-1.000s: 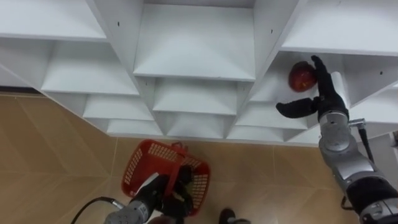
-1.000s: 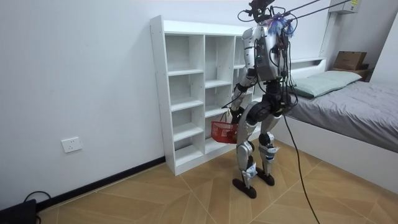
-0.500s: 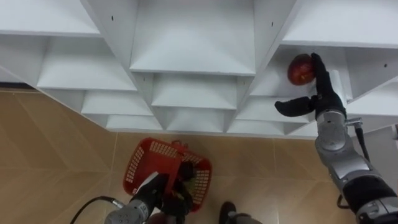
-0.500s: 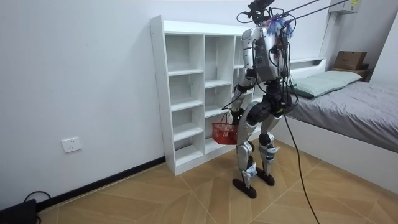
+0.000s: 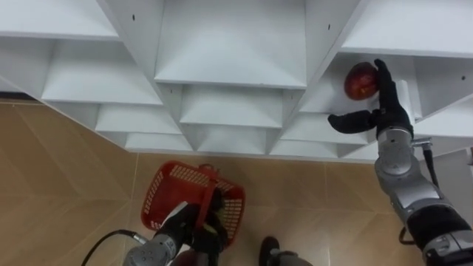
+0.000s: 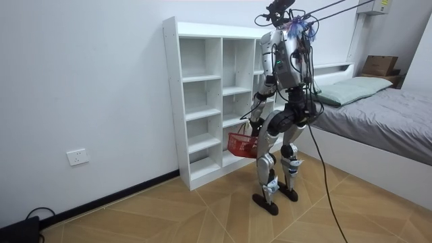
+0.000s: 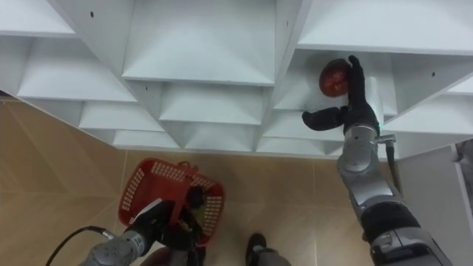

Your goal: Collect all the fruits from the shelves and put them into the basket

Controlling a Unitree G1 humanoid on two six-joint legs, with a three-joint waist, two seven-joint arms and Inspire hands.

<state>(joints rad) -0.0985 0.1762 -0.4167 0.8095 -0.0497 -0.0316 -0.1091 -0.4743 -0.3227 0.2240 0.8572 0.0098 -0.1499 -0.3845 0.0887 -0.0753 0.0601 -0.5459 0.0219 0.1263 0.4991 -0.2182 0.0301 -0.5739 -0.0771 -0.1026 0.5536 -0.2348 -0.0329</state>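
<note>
A red apple lies on a shelf in the right column of the white closet. My right hand is raised to that shelf. Its straight fingers rest against the apple's right side and the thumb sticks out to the left below it, so the hand is open. Low in the view, my left hand is shut on the handle of a red mesh basket, which hangs above the floor. The same apple and right hand show in the right eye view.
I stand close in front of the closet, whose other compartments look bare. The basket hangs at knee height beside the lower shelves. A bed stands on the room view's right, with wooden floor around me.
The picture has shifted slightly. My right hand's fingers have stayed in place along the apple's side. The basket has swung a little to the left.
</note>
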